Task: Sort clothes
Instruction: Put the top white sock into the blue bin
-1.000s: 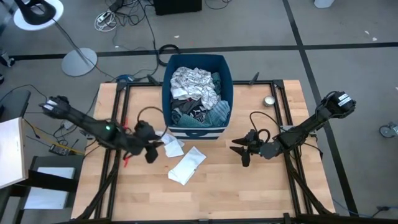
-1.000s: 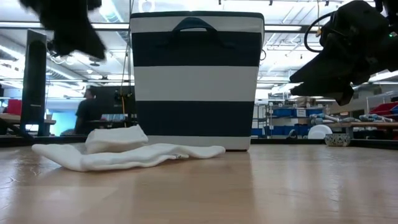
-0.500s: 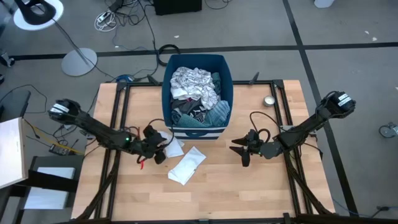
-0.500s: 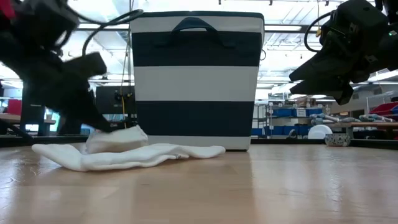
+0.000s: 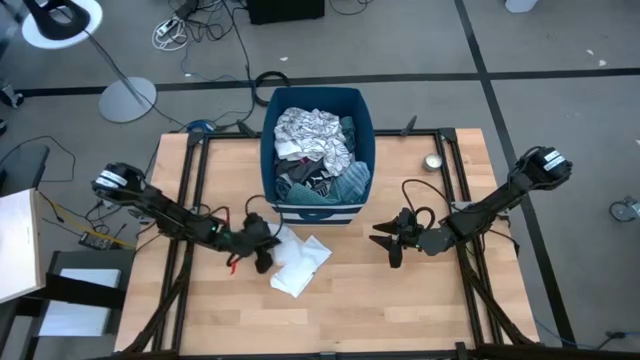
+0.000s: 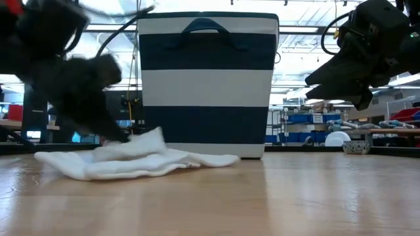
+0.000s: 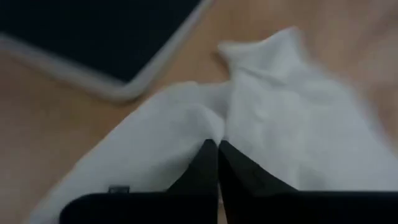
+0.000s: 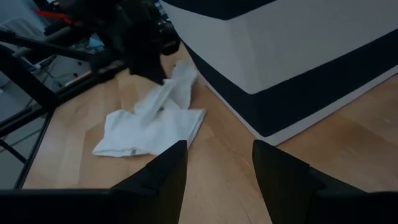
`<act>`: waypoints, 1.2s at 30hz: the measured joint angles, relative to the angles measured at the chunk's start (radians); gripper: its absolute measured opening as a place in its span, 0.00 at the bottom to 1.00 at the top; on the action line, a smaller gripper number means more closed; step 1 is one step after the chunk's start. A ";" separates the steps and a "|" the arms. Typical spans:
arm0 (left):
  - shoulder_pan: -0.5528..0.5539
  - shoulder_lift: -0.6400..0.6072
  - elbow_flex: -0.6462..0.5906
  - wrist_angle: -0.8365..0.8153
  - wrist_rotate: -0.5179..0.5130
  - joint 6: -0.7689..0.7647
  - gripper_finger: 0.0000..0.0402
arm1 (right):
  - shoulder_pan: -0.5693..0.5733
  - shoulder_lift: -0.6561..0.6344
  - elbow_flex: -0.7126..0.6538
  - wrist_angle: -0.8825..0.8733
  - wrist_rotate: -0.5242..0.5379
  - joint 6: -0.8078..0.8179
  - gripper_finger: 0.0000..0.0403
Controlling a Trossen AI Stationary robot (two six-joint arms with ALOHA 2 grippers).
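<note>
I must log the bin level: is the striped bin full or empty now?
Full. In the high view the striped bin holds crumpled clothes up to its rim, white, dark and teal pieces heaped together.

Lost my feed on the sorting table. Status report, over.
Left end effector shut, down on the white garment beside the bin. Right end effector open, hovering above the table, holding nothing. More clothes in the bin. Nothing in the way.

The left gripper (image 6: 98, 118) is motion-blurred, its fingers indistinct against the white garment (image 6: 131, 160).
</note>
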 joint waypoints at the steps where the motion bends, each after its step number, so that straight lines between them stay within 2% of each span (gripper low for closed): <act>1: -0.005 0.000 0.020 0.004 0.014 0.001 0.01 | 0.000 0.000 0.000 0.001 0.000 0.000 0.45; 5: -0.032 0.000 0.125 -0.049 0.050 0.075 0.01 | 0.000 0.000 0.000 0.002 -0.014 0.000 0.45; 8: -0.046 0.000 0.248 -0.164 0.058 0.155 0.00 | 0.000 0.000 0.000 0.003 -0.016 0.000 0.45; 14: -0.046 0.001 0.576 -0.488 0.067 0.265 0.00 | 0.000 0.000 0.000 0.005 -0.016 0.000 0.45; 16: -0.038 0.001 0.694 -0.581 0.072 0.352 0.00 | 0.000 0.000 0.000 0.005 -0.016 0.000 0.45; 20: 0.017 0.001 0.920 -0.698 0.070 0.546 0.00 | 0.000 0.000 0.000 0.010 -0.016 0.000 0.45; 25: 0.146 0.000 1.130 -0.753 0.063 0.730 0.00 | 0.000 0.000 0.000 0.023 -0.017 -0.006 0.45; 29: 0.259 -0.002 1.213 -0.811 0.062 0.779 0.00 | 0.000 0.000 0.000 0.028 -0.019 -0.011 0.45; 34: 0.354 0.000 1.216 -0.851 0.055 0.779 0.03 | 0.000 0.000 0.000 0.028 -0.026 -0.024 0.45; 36: 0.379 0.000 1.216 -0.876 0.017 0.750 0.04 | 0.000 0.000 0.000 0.028 -0.027 -0.027 0.45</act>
